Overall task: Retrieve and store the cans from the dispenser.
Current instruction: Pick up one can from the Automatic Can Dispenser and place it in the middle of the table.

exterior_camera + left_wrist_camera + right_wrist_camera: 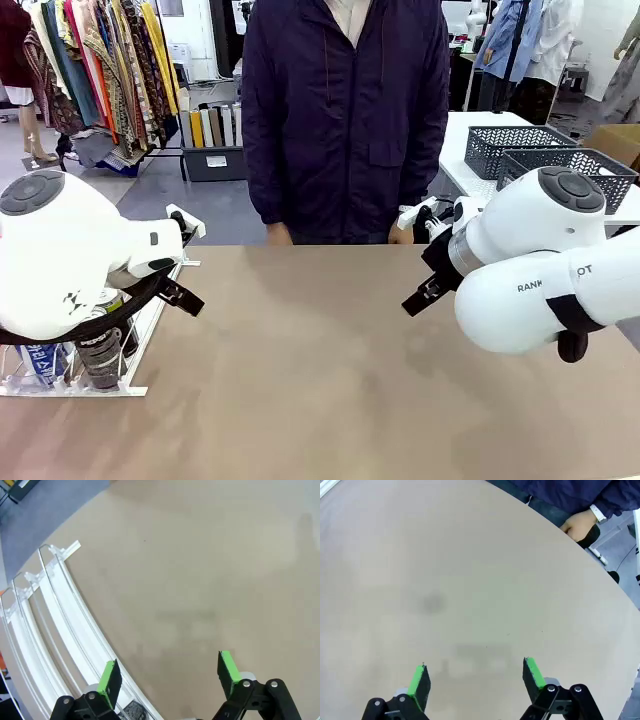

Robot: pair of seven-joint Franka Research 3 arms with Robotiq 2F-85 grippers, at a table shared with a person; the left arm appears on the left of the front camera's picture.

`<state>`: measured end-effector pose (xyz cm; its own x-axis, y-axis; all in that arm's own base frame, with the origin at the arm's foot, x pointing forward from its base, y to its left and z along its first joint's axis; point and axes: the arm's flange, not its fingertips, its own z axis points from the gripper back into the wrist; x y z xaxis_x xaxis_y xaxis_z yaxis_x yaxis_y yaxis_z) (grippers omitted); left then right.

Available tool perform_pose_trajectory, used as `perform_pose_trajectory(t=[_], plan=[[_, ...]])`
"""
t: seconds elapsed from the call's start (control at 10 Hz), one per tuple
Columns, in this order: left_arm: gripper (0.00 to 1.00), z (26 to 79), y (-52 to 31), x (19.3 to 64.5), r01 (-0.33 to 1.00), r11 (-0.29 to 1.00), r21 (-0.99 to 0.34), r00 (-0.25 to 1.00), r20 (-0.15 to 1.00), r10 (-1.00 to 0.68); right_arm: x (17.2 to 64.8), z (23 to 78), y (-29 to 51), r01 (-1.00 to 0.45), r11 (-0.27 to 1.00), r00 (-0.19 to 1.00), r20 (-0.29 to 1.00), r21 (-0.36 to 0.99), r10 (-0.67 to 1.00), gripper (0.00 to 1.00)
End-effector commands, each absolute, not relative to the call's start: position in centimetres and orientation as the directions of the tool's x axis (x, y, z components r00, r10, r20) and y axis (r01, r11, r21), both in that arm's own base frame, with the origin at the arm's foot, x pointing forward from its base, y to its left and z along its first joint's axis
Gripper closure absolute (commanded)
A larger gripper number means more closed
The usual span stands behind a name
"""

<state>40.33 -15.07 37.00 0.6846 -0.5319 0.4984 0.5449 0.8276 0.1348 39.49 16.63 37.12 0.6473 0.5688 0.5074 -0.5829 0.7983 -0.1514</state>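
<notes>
In the front view the dispenser (pixel 70 388) is seen at the lower left of the frame, lying flat on the tan table (pixel 320 380) and largely covered by the white left arm (pixel 60 250). The cans (pixel 100 355) are seen in its lanes beneath that arm: a blue-and-white can (pixel 45 360) at the far left edge, a black can (pixel 102 365) just beside it, and a can with yellow-green markings (pixel 112 300) behind them.

In the left wrist view the left gripper (pixel 167 675) is shown at the bottom edge with its jaws spread wide and nothing between the green pads (pixel 109 680). The white rails of the dispenser (pixel 50 610) are seen curving down the left side of that frame, with the left pad above them.

In the right wrist view the right gripper (pixel 476 677) is shown at the bottom edge, jaws likewise spread and empty, above bare table. A person's hand (pixel 579 526) is seen at the upper right, at the table's far edge. In the front view the person (pixel 345 110) is placed at top centre, and dark mesh baskets (pixel 545 150) are seen at the upper right.
</notes>
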Motion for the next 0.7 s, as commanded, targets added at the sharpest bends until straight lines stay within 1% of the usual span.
perform_pose_trajectory(t=[0.0,0.6], plan=[[0.0,37.02,-15.07,40.33,0.545,0.828,0.135,0.684,0.499,-0.532,39.49,37.12,16.63,-0.583,0.798,0.647,0.507,-0.151,0.569,0.0],[0.0,37.02,-15.07,40.33,0.545,0.828,0.135,0.684,0.499,-0.532,39.49,37.12,16.63,-0.583,0.798,0.647,0.507,-0.151,0.569,0.0]])
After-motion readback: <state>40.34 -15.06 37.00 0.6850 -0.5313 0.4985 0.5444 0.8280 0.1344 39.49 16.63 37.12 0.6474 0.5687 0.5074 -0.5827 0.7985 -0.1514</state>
